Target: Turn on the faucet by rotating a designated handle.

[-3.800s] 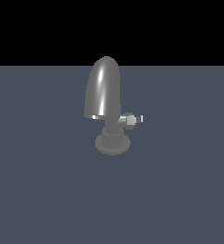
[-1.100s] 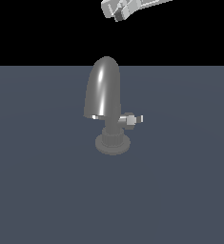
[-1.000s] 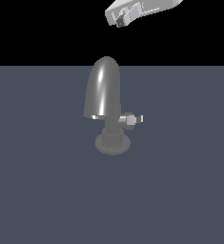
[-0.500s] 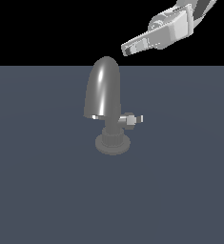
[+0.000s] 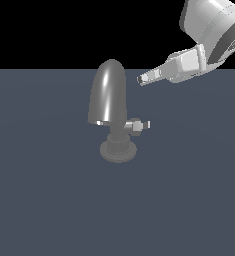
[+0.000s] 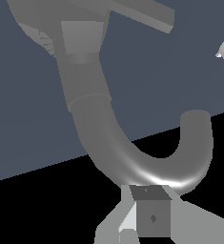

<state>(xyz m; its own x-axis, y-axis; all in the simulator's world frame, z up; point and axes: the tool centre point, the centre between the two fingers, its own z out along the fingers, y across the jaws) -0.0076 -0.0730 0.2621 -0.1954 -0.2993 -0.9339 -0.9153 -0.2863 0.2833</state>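
Note:
The dark-grey faucet (image 5: 109, 95) stands mid-scene on its round base (image 5: 118, 151), its domed spout upright. The handle (image 5: 139, 125), a short stub with a pale tip, sticks out from the neck toward the exterior view's right. My gripper (image 5: 143, 79) reaches in from the upper right, fingers together and empty. It hangs above the handle and just right of the spout's top, touching neither. The wrist view shows the faucet (image 6: 92, 124) as a curved tube past my closed fingers (image 6: 149, 214). I cannot pick out the handle there with certainty.
The faucet rests on a flat dark blue-grey floor (image 5: 49, 200) that fills the lower scene. The arm's white wrist (image 5: 209, 30) fills the upper right corner of the exterior view.
The gripper entered at the top of the exterior view, then swung right and down to beside the spout's top. Faucet and handle have not moved.

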